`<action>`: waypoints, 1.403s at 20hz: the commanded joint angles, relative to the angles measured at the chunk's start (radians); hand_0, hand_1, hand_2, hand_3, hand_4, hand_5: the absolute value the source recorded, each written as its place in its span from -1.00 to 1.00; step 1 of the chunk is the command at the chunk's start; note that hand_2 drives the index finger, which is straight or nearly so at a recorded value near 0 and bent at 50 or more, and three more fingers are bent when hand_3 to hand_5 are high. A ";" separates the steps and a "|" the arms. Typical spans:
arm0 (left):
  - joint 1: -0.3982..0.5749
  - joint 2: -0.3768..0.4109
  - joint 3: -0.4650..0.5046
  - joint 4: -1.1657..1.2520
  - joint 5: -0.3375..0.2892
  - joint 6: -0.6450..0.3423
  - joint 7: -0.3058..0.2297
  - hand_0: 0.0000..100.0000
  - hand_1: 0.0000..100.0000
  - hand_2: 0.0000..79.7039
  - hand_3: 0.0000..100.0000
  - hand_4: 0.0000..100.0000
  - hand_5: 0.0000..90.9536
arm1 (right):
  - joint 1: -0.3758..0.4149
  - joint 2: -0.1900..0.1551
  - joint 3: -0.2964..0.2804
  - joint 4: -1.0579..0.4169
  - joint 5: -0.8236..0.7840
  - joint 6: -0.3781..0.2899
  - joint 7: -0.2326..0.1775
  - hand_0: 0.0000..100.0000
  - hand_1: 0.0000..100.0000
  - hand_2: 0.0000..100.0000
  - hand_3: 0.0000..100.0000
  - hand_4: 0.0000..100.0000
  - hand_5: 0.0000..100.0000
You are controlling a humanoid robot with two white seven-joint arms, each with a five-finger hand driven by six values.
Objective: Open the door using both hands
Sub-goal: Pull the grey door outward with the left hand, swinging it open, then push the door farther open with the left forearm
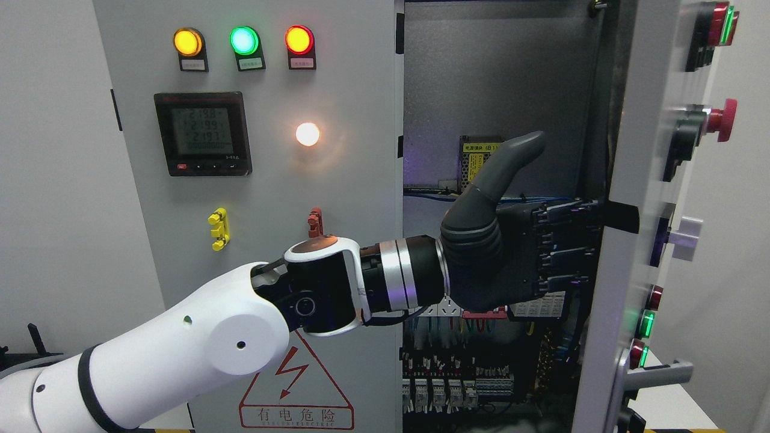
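Looking through the head camera, I see the grey cabinet [264, 180] fill the view, its left door closed and its right door [625, 240] swung out edge-on at the right, exposing wiring inside. My left arm [198, 343] reaches in from the lower left, extended across the closed panel toward the opening. The left robot hand [517, 252] sits at the right door's inner edge, thumb raised upward, fingers [565, 240] held straight against the door's inner side, pushing it. On the left door, three indicator lamps [243, 41] glow above a meter [202, 133].
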 commanded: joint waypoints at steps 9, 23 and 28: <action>-0.003 -0.146 -0.006 0.009 -0.017 -0.002 0.037 -1.00 -1.00 -1.00 -1.00 -0.93 -1.00 | 0.000 0.000 0.000 0.000 -0.018 0.001 0.001 -1.00 -1.00 -1.00 -1.00 -1.00 -1.00; -0.014 -0.291 -0.011 0.054 -0.053 -0.002 0.066 -1.00 -1.00 -1.00 -1.00 -0.94 -1.00 | 0.000 0.000 0.000 0.000 -0.018 0.001 0.001 -1.00 -1.00 -1.00 -1.00 -1.00 -1.00; -0.012 -0.340 -0.011 0.077 -0.068 -0.003 0.103 -1.00 -1.00 -1.00 -1.00 -0.93 -1.00 | 0.000 0.000 0.000 0.000 -0.018 0.001 0.001 -1.00 -1.00 -1.00 -1.00 -1.00 -1.00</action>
